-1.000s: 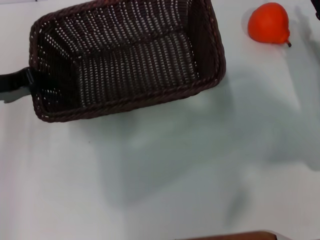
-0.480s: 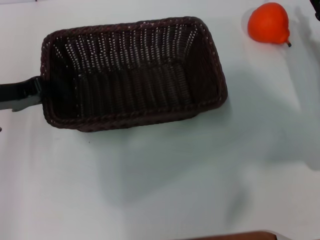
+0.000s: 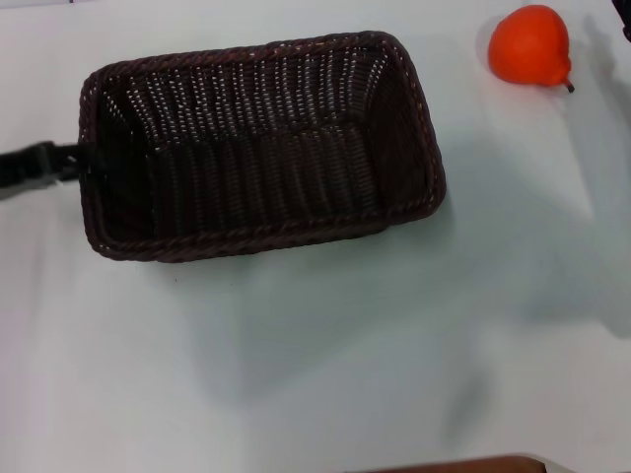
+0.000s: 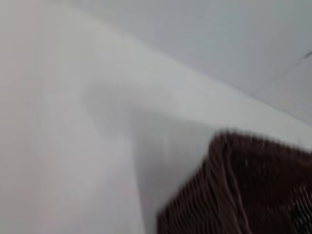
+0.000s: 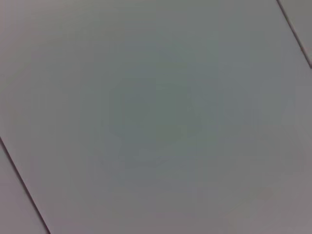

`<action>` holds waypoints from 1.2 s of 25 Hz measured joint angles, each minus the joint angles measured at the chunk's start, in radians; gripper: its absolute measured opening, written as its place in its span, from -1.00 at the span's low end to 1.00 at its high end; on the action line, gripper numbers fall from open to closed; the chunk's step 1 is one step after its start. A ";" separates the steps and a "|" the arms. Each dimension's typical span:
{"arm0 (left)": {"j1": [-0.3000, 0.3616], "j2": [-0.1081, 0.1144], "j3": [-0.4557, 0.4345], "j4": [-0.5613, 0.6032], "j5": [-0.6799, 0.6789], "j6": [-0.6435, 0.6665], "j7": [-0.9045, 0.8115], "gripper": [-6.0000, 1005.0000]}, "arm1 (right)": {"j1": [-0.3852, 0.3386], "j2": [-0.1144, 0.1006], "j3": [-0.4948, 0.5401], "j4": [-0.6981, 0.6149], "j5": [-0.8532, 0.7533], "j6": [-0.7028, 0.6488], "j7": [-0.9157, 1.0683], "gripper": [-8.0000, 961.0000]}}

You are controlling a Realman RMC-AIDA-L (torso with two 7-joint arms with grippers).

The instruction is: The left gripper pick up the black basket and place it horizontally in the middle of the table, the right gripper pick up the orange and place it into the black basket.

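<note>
Basket-placing step: left hand at the table's left edge meets the black basket's short end, grip opening, basket lying flat mid-table, orange near far right corner, right hand unseen; next likely orange pick.

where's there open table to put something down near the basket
The table is bare in front of the basket, and between it and the orange. The basket's left end is crowded: the left gripper is there.
</note>
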 joint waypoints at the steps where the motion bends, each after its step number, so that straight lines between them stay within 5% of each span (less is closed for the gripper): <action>1: -0.002 -0.002 -0.036 -0.002 -0.006 0.001 0.053 0.18 | -0.001 0.000 -0.001 0.000 0.000 0.003 0.000 0.80; 8: 0.013 -0.010 -0.213 0.040 -0.267 0.005 0.406 0.22 | -0.005 -0.002 -0.010 0.012 -0.005 0.010 0.006 0.80; 14: 0.038 -0.010 -0.251 0.265 -0.631 -0.010 0.804 0.22 | -0.016 -0.026 -0.105 0.044 -0.053 0.041 0.061 0.80; 16: 0.039 -0.010 -0.252 0.308 -0.676 -0.018 0.880 0.22 | -0.030 -0.060 -0.175 0.091 -0.127 0.036 0.148 0.80; 20: 0.029 -0.011 -0.255 0.485 -0.810 -0.081 1.189 0.21 | -0.049 -0.165 -0.291 0.191 -0.321 0.044 0.435 0.80; 25: 0.011 -0.013 -0.259 0.713 -1.008 -0.169 1.553 0.19 | -0.061 -0.276 -0.315 0.300 -0.552 0.138 0.686 0.80; 30: -0.004 -0.014 -0.256 0.822 -1.094 -0.202 1.703 0.17 | -0.099 -0.336 -0.267 0.490 -0.778 0.113 0.843 0.79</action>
